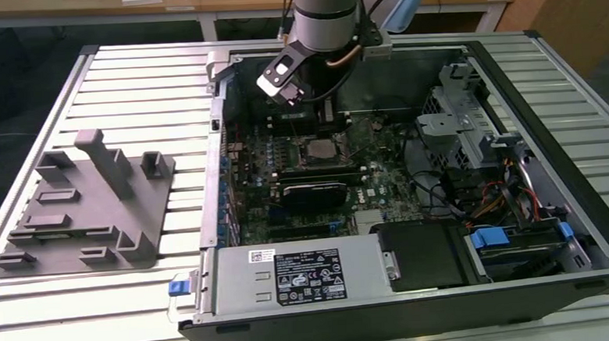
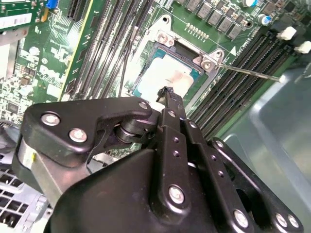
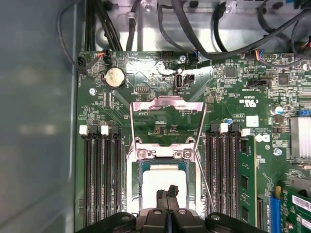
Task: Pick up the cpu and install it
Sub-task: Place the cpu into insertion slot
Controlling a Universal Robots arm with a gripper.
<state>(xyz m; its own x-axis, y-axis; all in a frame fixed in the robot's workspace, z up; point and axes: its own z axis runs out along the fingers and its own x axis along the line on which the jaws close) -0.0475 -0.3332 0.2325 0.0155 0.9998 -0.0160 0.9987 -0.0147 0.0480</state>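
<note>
Smooth shiny metal cpu, glossy motherboard

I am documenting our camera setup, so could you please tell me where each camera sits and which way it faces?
Exterior view: off the arm, raised, looking down into the open computer case on the table; the arm reaches into it.
First wrist view: at the wrist, facing the motherboard squarely; the gripper, fingers shut, shows.
Second wrist view: at the wrist, slanting across the board; the gripper's black linkage shows close up.
Shared: both wrist views show the gripper tip over the cpu lying in its socket.
</note>
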